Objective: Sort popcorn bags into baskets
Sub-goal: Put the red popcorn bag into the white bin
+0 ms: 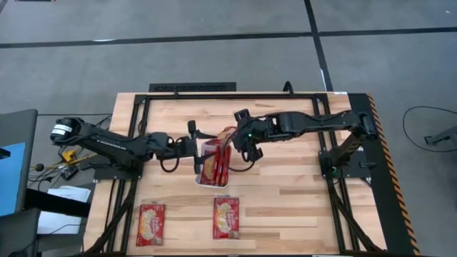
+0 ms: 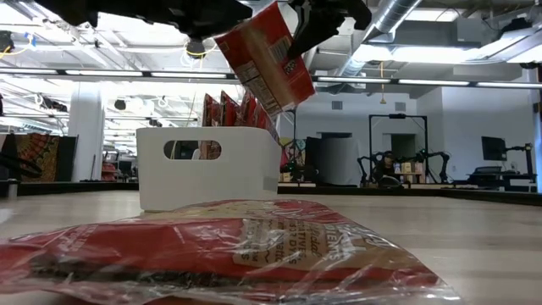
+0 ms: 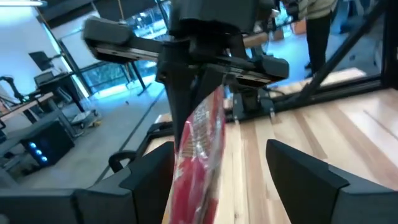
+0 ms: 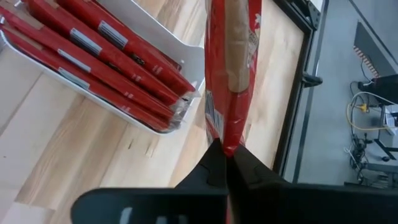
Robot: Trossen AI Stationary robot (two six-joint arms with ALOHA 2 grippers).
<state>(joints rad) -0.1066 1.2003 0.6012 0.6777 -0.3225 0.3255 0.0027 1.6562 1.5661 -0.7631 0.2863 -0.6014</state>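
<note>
My right gripper hangs above the far end of the white basket, shut on one red popcorn bag that is held edge-on and tilted over it. Several more bags stand on edge inside the basket. My left gripper is open just left of the basket; in its wrist view the held bag hangs between its two fingers, and I cannot tell whether they touch it. Two other bags lie flat near the table's near edge. My right gripper pinches the bag's right side edge between its two fingers, coming at it from above. The bag is lifted clear and hangs tilted from the fingers, its lower end just over the bags in the basket.
The basket has a handle slot in its end wall and sits mid-table. One flat bag lies close in front of the low camera. Black frame rails run along the table's far and side edges. Bare wood lies right of the basket.
</note>
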